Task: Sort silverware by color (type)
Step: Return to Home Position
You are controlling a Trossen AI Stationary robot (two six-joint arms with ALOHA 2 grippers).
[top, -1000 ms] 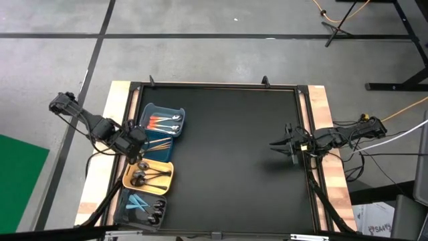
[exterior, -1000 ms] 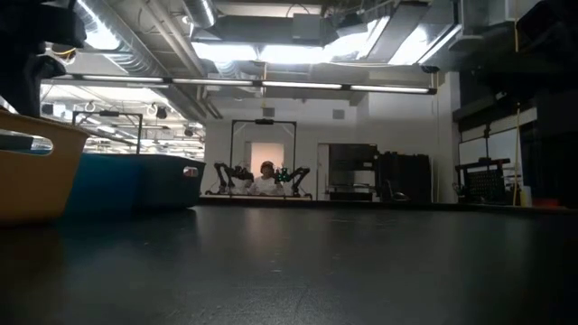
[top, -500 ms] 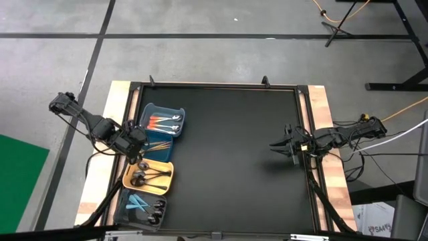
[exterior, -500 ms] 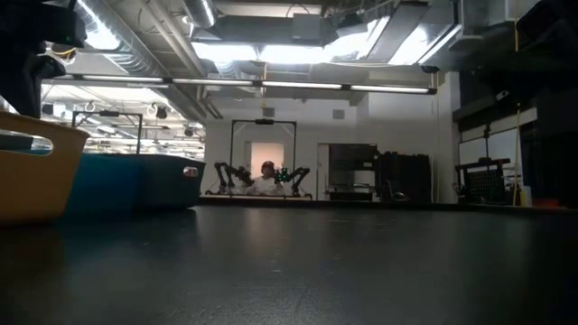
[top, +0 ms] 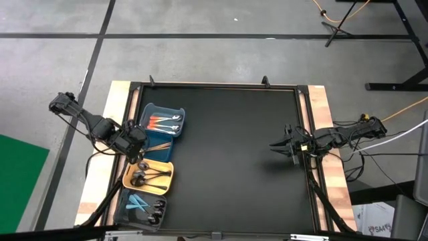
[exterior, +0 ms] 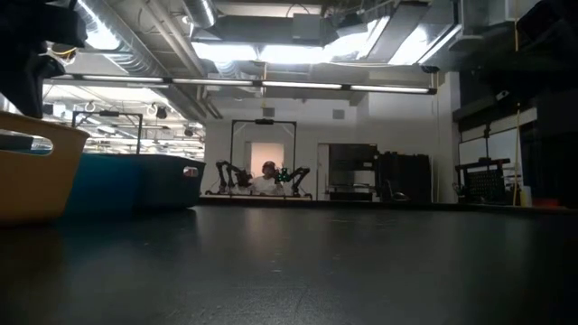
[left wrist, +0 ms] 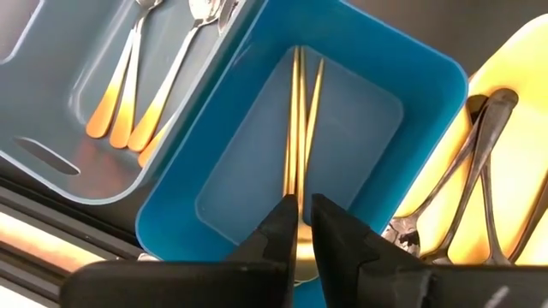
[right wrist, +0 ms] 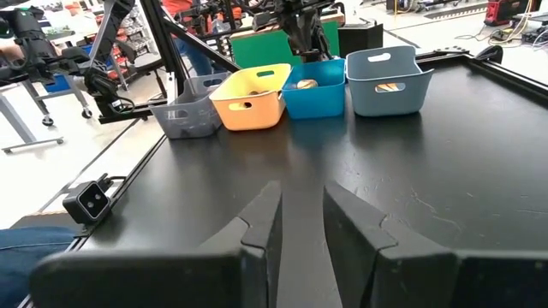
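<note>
My left gripper [top: 138,155] [left wrist: 300,224] hangs low over the blue bin [left wrist: 257,128], fingers slightly apart above the gold silverware [left wrist: 300,128] [top: 157,144] that lies along the bin's floor. Orange-handled spoons [left wrist: 128,94] [top: 164,122] lie in the grey-blue bin at the far end of the row. Black pieces [left wrist: 479,162] [top: 147,177] lie in the yellow bin. Light blue pieces [top: 137,203] lie in the grey bin nearest me. My right gripper [top: 273,144] [right wrist: 301,224] waits by the table's right edge, fingers a little apart over bare mat. My left gripper holds nothing; the gold silverware lies below its two fingers, which come from above and slant down into the blue bin. The pieces run on away from the fingertips, flat along the bin's floor.
Four bins stand in a row along the table's left edge [right wrist: 190,111] [right wrist: 248,103] [right wrist: 312,90] [right wrist: 387,77]. The black mat [top: 227,154] between the arms is bare. In the low view, the yellow bin [exterior: 27,171] and blue bin [exterior: 135,181] stand at left; a person sits far back.
</note>
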